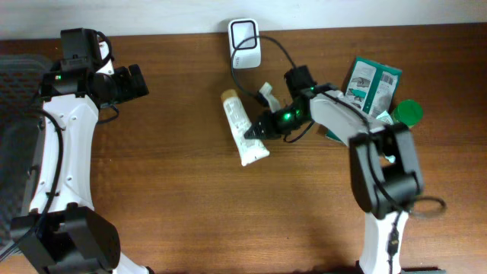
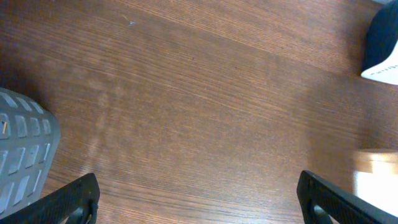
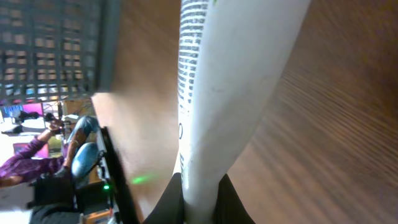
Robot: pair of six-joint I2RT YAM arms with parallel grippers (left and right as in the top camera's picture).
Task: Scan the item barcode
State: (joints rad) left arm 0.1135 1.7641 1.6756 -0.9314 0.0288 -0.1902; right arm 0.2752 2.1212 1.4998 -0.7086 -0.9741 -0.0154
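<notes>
A white tube with a tan cap point(image 1: 240, 125) is held above the brown table just below the white barcode scanner point(image 1: 245, 42). My right gripper point(image 1: 251, 135) is shut on the tube's flat lower end. In the right wrist view the tube point(image 3: 230, 81) runs up and away from the gripper point(image 3: 200, 194), with the black fingers point(image 3: 166, 205) pinching its narrow end from both sides. My left gripper point(image 1: 141, 81) hovers open over bare wood at the far left, well away from the tube. Its view catches the tube's cap point(image 2: 377, 163) at the right edge.
A green and white box point(image 1: 371, 84) and a green round lid point(image 1: 408, 113) sit at the right, beside the right arm. That arm's black cable point(image 1: 283, 53) loops near the scanner. A small white part of my right gripper shows by the tube. A grey basket point(image 2: 25, 149) is at the left.
</notes>
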